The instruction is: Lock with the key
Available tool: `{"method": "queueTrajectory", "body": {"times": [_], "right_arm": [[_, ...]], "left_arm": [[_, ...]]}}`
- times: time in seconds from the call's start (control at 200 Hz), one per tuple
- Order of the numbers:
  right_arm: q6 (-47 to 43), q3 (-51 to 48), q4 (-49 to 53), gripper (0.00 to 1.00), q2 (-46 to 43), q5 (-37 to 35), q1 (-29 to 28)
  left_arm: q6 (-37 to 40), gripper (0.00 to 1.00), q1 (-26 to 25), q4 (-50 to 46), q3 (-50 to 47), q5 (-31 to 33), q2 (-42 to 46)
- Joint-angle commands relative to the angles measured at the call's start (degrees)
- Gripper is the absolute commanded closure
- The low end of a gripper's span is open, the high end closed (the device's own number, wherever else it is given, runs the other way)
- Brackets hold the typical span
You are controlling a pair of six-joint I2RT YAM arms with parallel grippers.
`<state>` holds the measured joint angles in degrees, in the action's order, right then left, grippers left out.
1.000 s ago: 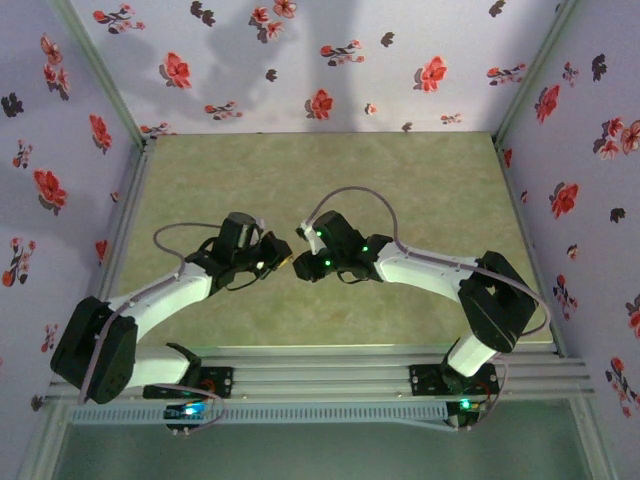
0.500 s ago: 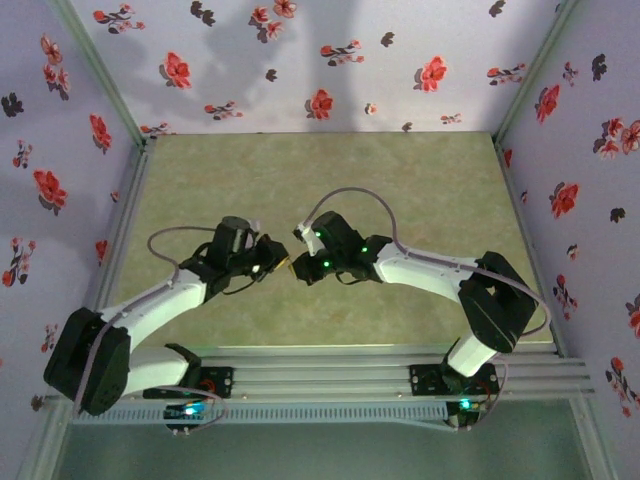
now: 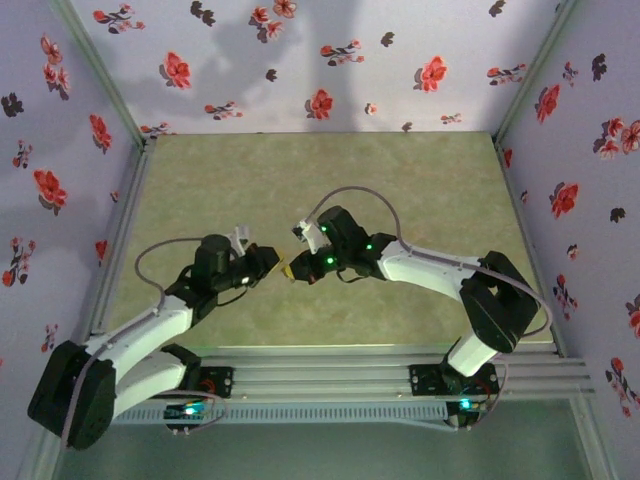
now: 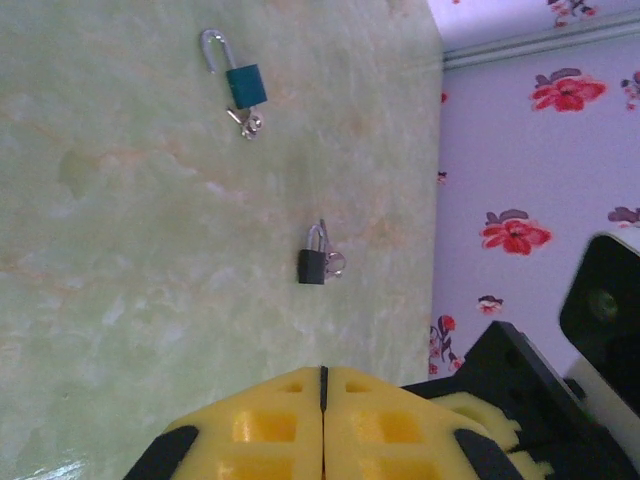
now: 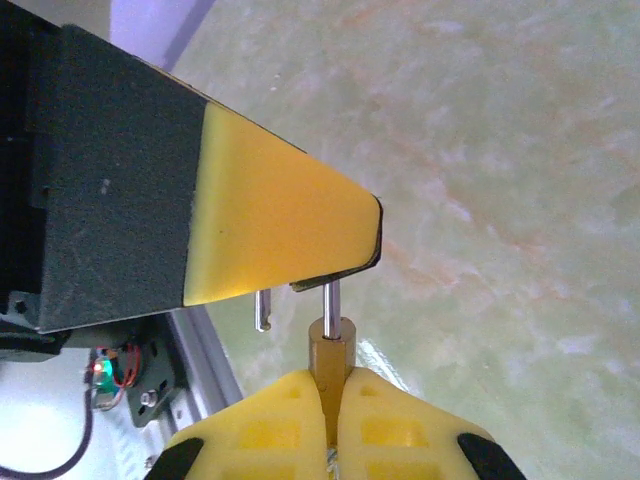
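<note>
A small brass padlock (image 5: 328,352) hangs in the air between my two grippers, above the table's middle (image 3: 289,270). My right gripper (image 5: 328,380) is shut on its body. Its silver shackle (image 5: 330,300) is open, and the free end (image 5: 262,310) hangs loose. The shackle's top runs up behind the yellow fingers (image 5: 270,215) of my left gripper (image 4: 323,372), which is shut on it. In the top view the left gripper (image 3: 273,264) and right gripper (image 3: 302,268) meet tip to tip. The key for this lock is hidden.
On the green table (image 4: 150,250) lie a teal padlock (image 4: 245,85) with keys and a black padlock (image 4: 312,265) with a key ring. Flowered walls (image 3: 300,60) close in three sides. A metal rail (image 3: 330,362) runs along the near edge.
My right gripper has closed onto the padlock body. The left arm has swung its elbow down and left, with its gripper staying at the lock.
</note>
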<state>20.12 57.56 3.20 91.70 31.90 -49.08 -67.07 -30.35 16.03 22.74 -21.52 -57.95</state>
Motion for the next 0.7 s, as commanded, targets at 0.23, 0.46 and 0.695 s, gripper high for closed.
{"method": "queueTrajectory", "body": {"times": [0.23,0.46,0.695], "right_arm": [[4.6,-2.8,-7.2,1.0,-2.1,14.6,2.1],[7.4,-4.4,-12.3,1.0,-2.6,20.0,2.8],[9.6,-5.4,-16.8,1.0,-3.1,24.6,2.8]], "left_arm": [[4.8,1.0,2.0,9.8,-7.6,0.7,8.5],[3.8,1.0,2.1,18.8,-12.7,-0.9,10.6],[3.3,1.0,2.1,25.6,-15.5,-3.3,12.6]]}}
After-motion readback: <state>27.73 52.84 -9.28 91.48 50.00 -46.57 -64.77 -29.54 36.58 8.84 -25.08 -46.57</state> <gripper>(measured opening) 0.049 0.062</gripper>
